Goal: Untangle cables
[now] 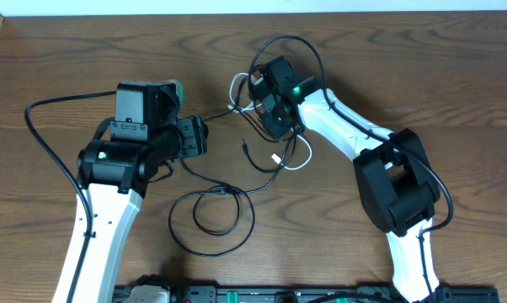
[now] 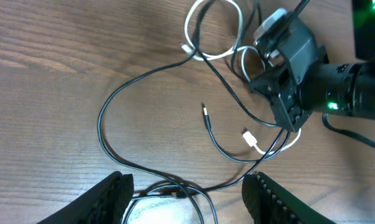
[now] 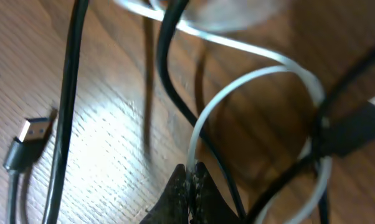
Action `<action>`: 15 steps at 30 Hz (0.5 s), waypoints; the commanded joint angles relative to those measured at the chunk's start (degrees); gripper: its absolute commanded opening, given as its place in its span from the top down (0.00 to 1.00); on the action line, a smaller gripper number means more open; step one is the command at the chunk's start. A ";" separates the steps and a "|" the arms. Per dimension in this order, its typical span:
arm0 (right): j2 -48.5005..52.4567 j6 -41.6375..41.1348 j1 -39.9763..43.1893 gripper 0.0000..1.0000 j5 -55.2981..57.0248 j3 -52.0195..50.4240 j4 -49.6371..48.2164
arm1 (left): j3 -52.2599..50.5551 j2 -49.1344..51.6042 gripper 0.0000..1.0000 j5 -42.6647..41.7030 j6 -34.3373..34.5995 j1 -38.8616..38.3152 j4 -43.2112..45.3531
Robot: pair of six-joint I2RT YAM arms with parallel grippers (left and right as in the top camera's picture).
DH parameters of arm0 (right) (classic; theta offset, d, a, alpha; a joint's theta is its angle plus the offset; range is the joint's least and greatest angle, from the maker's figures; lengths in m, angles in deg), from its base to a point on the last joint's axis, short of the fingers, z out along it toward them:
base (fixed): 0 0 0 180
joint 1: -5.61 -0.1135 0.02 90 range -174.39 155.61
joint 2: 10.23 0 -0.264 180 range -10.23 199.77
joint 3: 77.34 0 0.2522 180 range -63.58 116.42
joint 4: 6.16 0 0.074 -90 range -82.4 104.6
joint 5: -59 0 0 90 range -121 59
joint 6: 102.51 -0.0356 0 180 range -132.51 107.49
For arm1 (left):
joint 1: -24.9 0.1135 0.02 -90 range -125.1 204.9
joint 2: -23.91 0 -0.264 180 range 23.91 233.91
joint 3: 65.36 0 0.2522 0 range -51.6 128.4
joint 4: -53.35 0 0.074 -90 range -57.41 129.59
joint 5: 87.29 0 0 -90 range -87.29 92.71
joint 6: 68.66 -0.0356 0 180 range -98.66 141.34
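Here, the right arm (image 1: 346, 126) stretches over the cables (image 1: 220, 195), right pincer (image 3: 189, 174) clamped on the white cable (image 3: 262, 71); the left pincer (image 2: 189, 183) hangs apart.

Overhead looked straight down at the brown wooden table (image 1: 456, 67); wrist cameras peered past the left claw (image 2: 187, 182) and (far closer) the right claw (image 3: 190, 171), sharing the thin white looped cable (image 2: 185, 28).

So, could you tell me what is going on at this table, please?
Two robot arms are working on tangled thin cables on a wooden table. The right end effector is shut, apparently pinching the white cable, which loops through the black ones. The left end effector hangs open over them, holding nothing. The tangle is not yet undone.
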 commanded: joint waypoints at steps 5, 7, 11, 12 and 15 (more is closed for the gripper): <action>0.22 -2.84 0.13 0.99 0.66 -1.44 0.09 | 0.20 -0.02 0.38 -0.46 -0.50 0.24 -0.17; -0.59 -2.86 0.13 0.99 0.72 -0.52 0.68 | 0.20 -0.02 0.38 -0.46 -0.50 0.24 -0.17; -5.57 -2.86 0.13 0.99 4.37 4.11 3.52 | 0.20 -0.02 0.38 -0.46 -0.52 0.24 -0.13; -6.58 -2.86 0.13 0.99 4.98 4.87 3.67 | 0.20 -0.02 0.38 -0.44 -0.52 0.24 -0.11; -11.30 -2.84 0.13 0.99 6.62 7.91 3.61 | 0.20 -0.02 0.38 -0.44 -0.52 0.24 -0.11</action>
